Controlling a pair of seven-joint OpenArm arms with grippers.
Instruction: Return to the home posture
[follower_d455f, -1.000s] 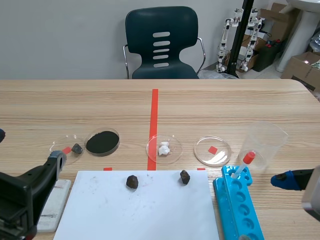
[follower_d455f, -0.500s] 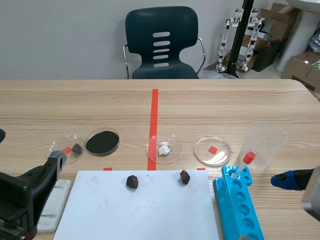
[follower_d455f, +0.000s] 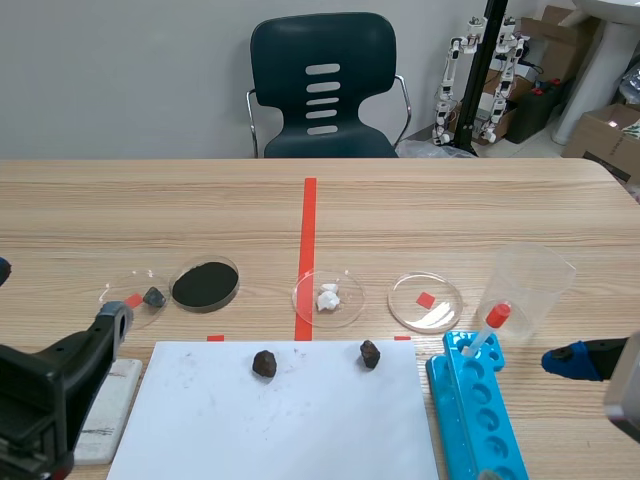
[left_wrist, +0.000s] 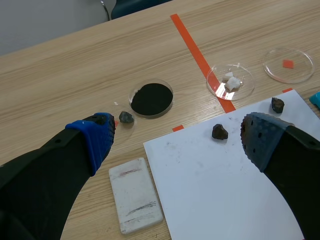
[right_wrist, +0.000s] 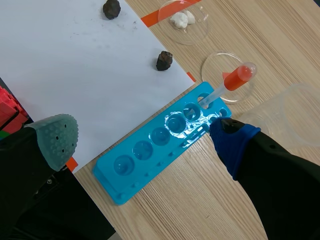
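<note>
Left pincer, 7 o'clock on counter: wide, empty. Right pincer, 4 o'clock: wide, empty. Nothing to grasp; arms seemingly near home; beaker nearby.

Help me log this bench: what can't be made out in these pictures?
- Scene view: the near end of the blue tube rack is cut off by the bottom edge.
- Right wrist view: the plastic beaker is partly hidden behind the right gripper.
- Scene view: the white slab is partly hidden by the left arm.

Desk: paper bottom centre, rocks on its upper edge; dishes mid-row; rack, beaker right.
</note>
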